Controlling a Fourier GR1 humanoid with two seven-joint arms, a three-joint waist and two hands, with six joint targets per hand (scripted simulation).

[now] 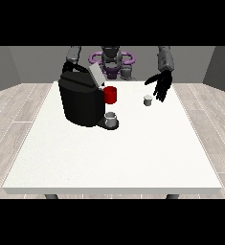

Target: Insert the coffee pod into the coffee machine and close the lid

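Hand [162, 85] at view's right, seemingly open, near coffee pod [148, 100].

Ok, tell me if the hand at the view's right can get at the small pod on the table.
Probably yes: the hand hangs open just above and beside the pod, with nothing between them.

Even, flat light falls across my worktop [114, 158], bright white with no glare spots. The coffee machine [81, 101] at ten o'clock stays very dark, its surface detail lost in black. Shadows are faint; perhaps a soft one lies beneath it. My hand [162, 86] at one o'clock reads as a dark shape. Edges look soft throughout, without bending toward the borders.
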